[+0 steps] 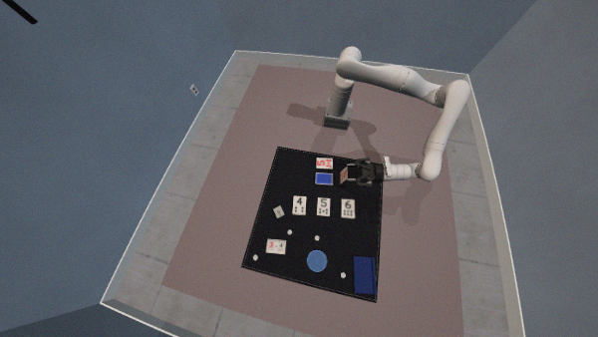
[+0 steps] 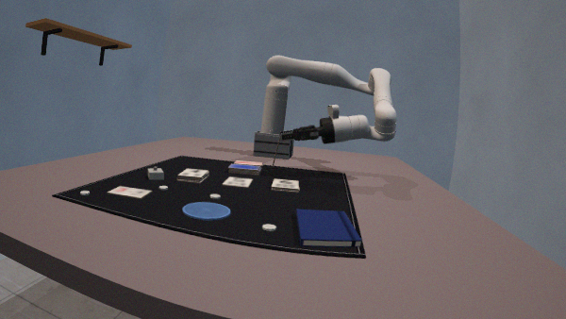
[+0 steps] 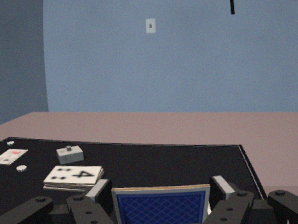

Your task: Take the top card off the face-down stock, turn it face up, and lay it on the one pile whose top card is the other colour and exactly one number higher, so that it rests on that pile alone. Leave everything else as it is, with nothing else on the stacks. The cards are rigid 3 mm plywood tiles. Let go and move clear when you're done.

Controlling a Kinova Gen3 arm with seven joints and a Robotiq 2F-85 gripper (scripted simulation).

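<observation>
Black two-finger gripper (image 3: 160, 192) clamped on a thin blue-backed wooden card (image 3: 160, 205), held up on edge in the air. Hanging above the black mat (image 1: 279, 199), just beside the blue face-down stock pile (image 1: 324, 178) and the red 5 card (image 1: 324, 163).

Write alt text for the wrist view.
A blue-backed card stands on edge, clamped between the dark pincer fingers, facing the camera. Behind it lie the black mat, a pile topped by a black 4, a small grey block and a blue wall.

Bare blue-walled test room, wall shelf (image 2: 77, 34) (nothing on it), brown table (image 2: 424, 264), tiled floor (image 1: 149, 234)
</observation>
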